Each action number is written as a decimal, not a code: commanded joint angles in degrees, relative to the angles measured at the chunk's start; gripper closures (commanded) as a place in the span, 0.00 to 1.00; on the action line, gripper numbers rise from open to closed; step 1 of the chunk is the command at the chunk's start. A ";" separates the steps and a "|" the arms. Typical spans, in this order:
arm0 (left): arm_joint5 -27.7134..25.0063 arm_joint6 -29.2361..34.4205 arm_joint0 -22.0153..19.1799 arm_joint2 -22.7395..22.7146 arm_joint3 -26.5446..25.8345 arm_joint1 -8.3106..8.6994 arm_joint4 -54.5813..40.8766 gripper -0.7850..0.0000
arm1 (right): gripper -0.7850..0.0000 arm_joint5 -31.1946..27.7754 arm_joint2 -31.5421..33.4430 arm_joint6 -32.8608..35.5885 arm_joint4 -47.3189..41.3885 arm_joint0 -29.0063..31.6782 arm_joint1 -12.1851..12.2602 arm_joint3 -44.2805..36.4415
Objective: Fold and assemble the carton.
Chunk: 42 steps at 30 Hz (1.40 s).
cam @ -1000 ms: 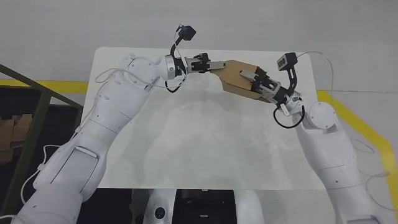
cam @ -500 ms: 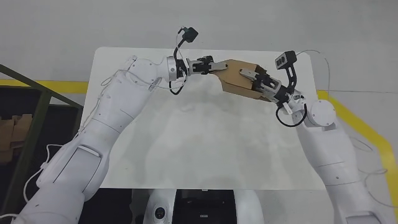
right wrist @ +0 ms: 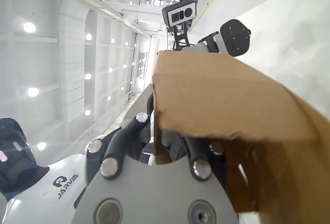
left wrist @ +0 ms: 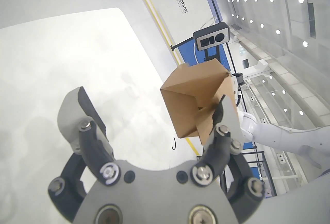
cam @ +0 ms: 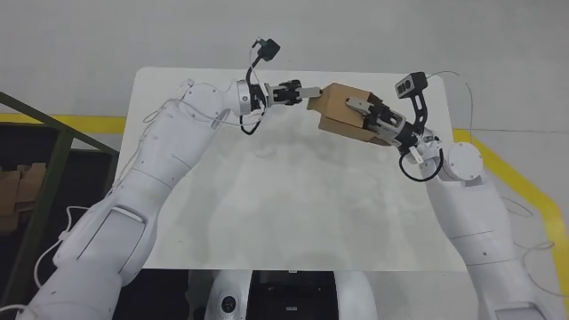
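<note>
The grey floor (cam: pixel 284 9) spreads all around, with a yellow line (cam: pixel 93 124) on it far off to the carton's left. The white tabletop (cam: pixel 267 213) lies under the carton (cam: pixel 338 114), a brown box between both arms. The top view shows the carton's whole boxy shape. The left wrist view shows its end, where folded flaps meet. The right wrist view shows a side wall up close. The right gripper (cam: pixel 360 109) is pinched tight on that wall. The left gripper (left wrist: pixel 152 102) is spread wide and holds nothing, with one finger (left wrist: pixel 229 117) touching the carton's end flaps.
</note>
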State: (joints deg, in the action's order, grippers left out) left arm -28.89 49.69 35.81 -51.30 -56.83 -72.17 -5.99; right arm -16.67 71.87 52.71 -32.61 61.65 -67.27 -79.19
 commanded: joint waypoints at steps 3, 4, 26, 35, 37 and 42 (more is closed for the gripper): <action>-0.10 0.29 -0.32 0.31 0.52 -0.26 -0.23 0.00 | 1.00 0.00 0.10 0.09 -0.07 0.01 0.00 -0.04; -0.16 0.31 -0.39 0.34 0.66 -0.31 -0.25 0.00 | 1.00 0.02 0.13 0.12 -0.07 0.02 0.01 -0.05; -1.58 3.03 -0.62 1.85 2.03 -1.34 -0.44 0.00 | 1.00 0.50 0.05 1.82 -3.84 0.10 -0.26 0.57; -1.92 3.85 -0.52 2.24 2.56 -1.73 -1.13 0.00 | 1.00 0.75 0.36 2.81 -4.55 0.12 -0.25 0.76; -2.08 4.10 -0.48 2.31 2.55 -1.84 -1.59 0.00 | 1.00 0.92 0.20 2.94 -4.47 0.08 -0.27 0.73; -2.25 4.52 -0.74 2.53 2.52 -2.13 -2.27 0.00 | 1.00 1.01 -0.25 3.00 -4.29 -0.17 -0.38 0.90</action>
State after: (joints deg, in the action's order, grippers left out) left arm -31.14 54.18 35.13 -48.79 -54.34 -74.26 -8.20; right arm -15.65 71.67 55.69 -36.95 61.52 -67.64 -78.33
